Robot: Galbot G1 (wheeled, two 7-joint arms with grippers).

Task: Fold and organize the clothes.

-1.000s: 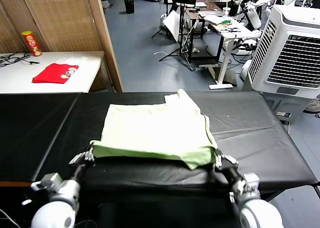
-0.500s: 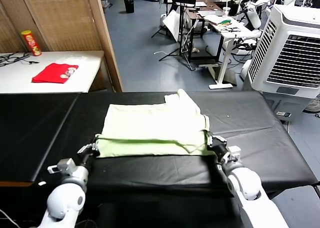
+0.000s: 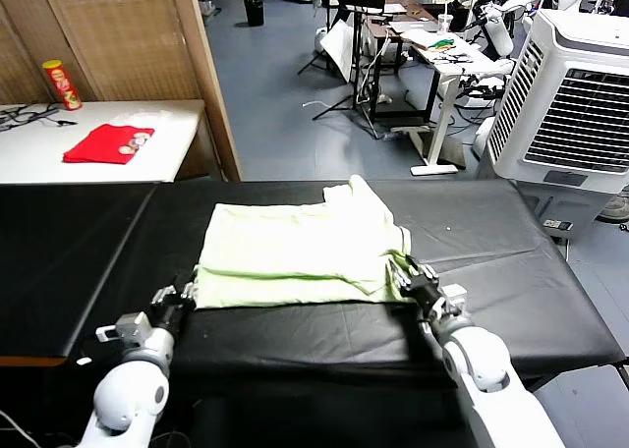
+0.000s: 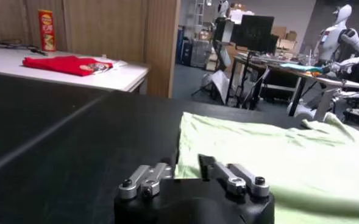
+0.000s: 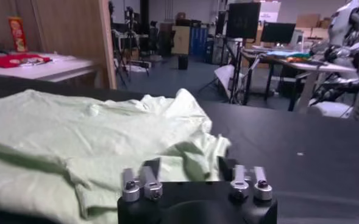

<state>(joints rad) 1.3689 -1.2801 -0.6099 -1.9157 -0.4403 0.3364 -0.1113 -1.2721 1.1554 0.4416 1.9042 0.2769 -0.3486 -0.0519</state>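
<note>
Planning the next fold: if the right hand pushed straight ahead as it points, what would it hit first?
Probably the bunched near corner of the light-green T-shirt, which lies directly ahead of the open right hand.

Pale green T-shirt [image 3: 300,252] folded flat, plain side up, sleeve bunched at far right corner.

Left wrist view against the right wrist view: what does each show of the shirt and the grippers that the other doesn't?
Only the left wrist view shows the left gripper, open at the near left corner of the T-shirt, whose edge there lies flat and straight. Only the right wrist view shows the right gripper, open over the bunched, rumpled near right corner of the shirt. Both show the pale green shirt spread on the black table, with the red cloth and a snack can on the white table behind.
</note>
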